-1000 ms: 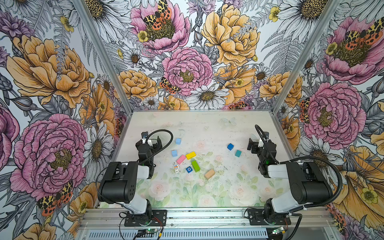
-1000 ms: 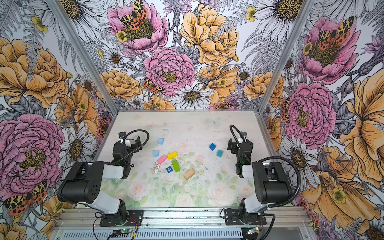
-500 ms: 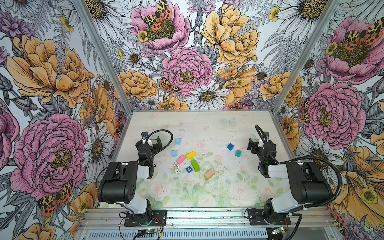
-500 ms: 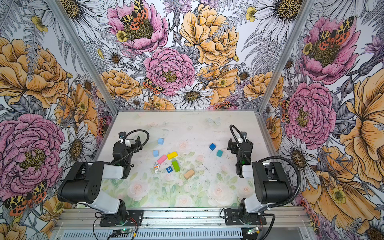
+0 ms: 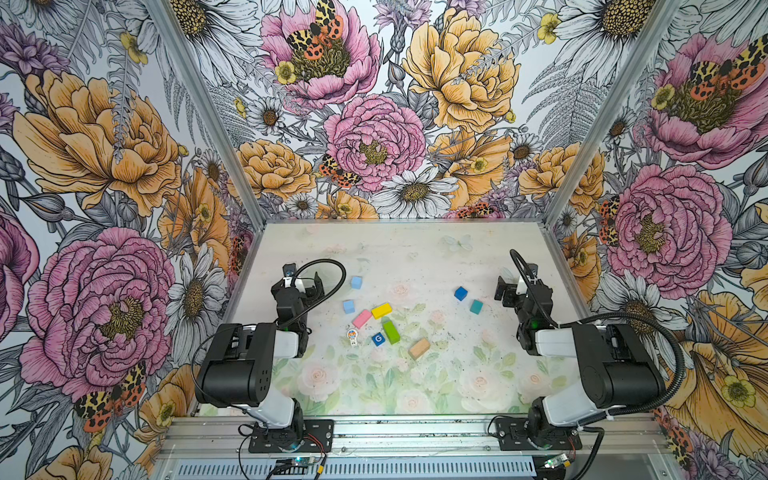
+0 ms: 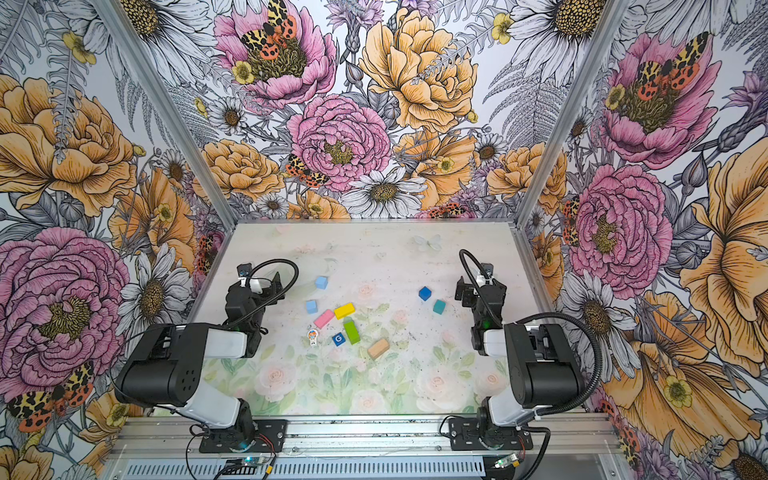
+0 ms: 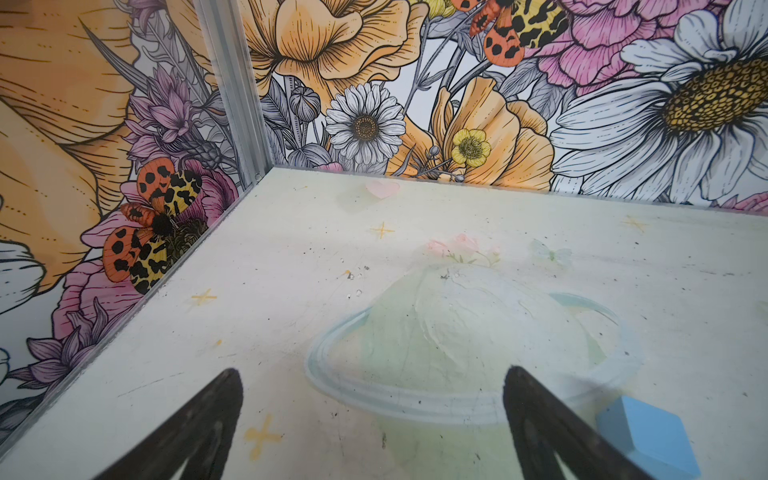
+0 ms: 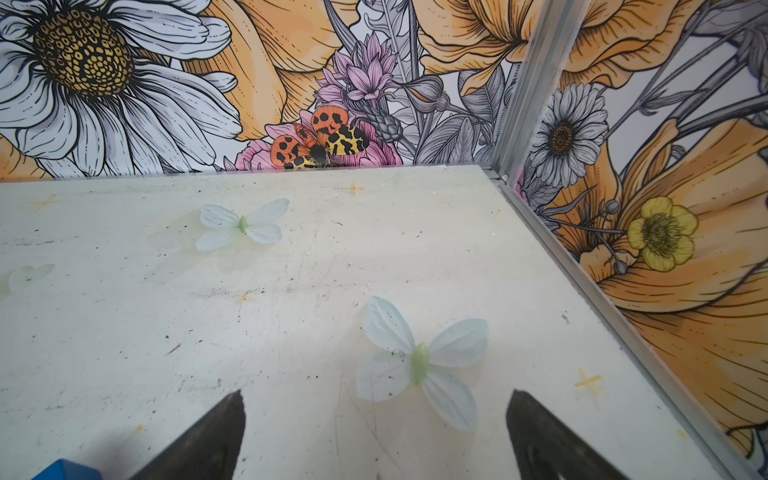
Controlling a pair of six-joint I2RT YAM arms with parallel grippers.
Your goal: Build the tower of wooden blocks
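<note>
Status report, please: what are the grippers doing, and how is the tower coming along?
Left gripper open, empty. Right gripper open, empty. Blocks scattered, none stacked. Nothing in the way.

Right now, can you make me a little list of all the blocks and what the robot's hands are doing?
tower: not started, no block stacked
bricks: yellow brick, pink brick, green brick, tan brick
cubes on the left: far light blue cube, near light blue cube, dark blue G cube
cubes on the right: plain dark blue cube, teal cube
toy figure: lying flat, left of the dark blue G cube
left gripper: open, empty
right gripper: open, empty
</note>
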